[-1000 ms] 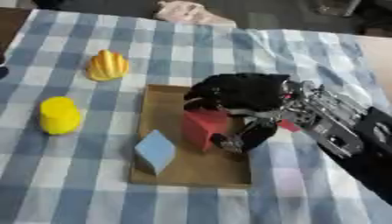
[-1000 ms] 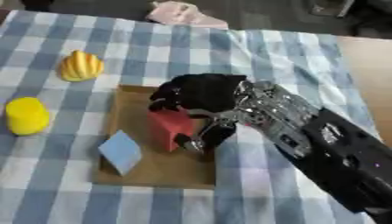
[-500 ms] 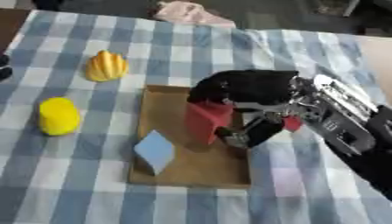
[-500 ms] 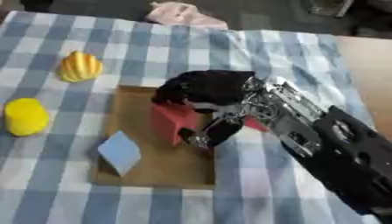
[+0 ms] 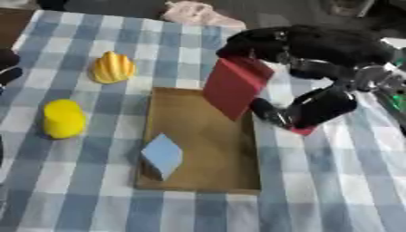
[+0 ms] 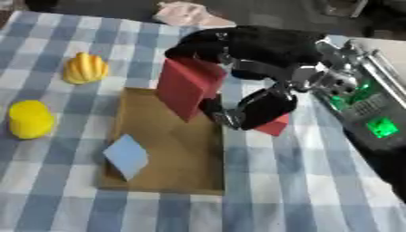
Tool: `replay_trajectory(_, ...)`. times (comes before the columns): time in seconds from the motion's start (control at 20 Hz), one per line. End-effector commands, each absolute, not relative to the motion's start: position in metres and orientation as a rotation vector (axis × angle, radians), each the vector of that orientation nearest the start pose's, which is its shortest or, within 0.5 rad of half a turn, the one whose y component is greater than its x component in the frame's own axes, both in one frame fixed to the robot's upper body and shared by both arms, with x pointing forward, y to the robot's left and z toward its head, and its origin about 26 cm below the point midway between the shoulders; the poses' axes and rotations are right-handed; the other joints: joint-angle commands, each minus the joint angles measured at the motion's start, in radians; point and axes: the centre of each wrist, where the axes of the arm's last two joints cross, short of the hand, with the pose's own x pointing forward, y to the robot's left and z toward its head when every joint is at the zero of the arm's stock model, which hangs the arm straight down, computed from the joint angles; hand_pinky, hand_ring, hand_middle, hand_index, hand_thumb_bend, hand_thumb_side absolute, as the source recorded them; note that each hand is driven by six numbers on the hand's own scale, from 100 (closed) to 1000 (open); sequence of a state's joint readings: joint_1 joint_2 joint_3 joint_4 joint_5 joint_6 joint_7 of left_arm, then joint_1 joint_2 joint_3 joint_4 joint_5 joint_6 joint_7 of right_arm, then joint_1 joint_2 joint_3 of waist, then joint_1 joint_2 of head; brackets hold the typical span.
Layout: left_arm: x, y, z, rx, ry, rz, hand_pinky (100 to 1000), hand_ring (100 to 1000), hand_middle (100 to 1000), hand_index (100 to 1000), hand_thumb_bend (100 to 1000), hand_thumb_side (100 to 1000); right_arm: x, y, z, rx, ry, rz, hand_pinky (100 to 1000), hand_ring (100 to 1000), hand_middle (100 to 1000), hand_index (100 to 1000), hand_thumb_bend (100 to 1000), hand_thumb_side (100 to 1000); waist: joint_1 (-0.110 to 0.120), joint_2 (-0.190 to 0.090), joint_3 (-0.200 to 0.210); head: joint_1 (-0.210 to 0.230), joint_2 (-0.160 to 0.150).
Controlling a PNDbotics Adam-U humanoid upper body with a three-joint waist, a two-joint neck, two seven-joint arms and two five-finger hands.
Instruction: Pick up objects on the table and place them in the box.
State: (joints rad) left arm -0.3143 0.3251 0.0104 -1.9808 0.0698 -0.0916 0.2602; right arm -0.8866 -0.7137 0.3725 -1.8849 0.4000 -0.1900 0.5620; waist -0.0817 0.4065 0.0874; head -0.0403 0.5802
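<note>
A red block [image 5: 234, 86] is held tilted by the right hand [image 5: 317, 54], fingers and thumb curled round it, above the 3 o'clock edge of the box [image 5: 198, 176], just lifted from inside, away from the blue block [image 5: 162, 155]. The left hand is partly seen at the left edge of the left eye view.

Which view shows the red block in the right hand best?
The right eye view: the red block shows two faces, held in the right hand. The left eye view shows mostly one broad face.

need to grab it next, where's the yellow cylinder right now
The yellow cylinder stands on the checked cloth at the left of the left eye view, left of the brown box and in front of the yellow ridged shape.
</note>
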Motion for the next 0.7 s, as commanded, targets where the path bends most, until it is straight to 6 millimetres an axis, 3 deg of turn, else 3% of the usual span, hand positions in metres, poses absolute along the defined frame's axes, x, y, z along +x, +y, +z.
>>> replay_trajectory(0.05,0.3,0.265,0.208,0.221,-2.417,-0.038,826,792,682,803,142,822,0.31,-0.204,0.35,0.791,2.343,-2.218,957,1000,891,1000,100,212,0.008,-0.026,-0.003,0.008,0.003)
replay_trajectory(0.4,0.301,0.263,0.209,0.209,-2.421,-0.036,826,791,682,803,143,821,0.323,-0.194,0.339,0.799,2.268,-2.321,949,1000,883,1000,100,248,0.011,-0.023,0.003,-0.01,-0.003)
replay_trajectory(0.7,0.301,0.262,0.208,0.203,-2.418,-0.034,826,791,682,803,144,823,0.345,-0.176,0.317,0.831,2.134,-2.418,940,1000,895,1000,100,300,0.01,-0.02,0.011,-0.025,-0.012)
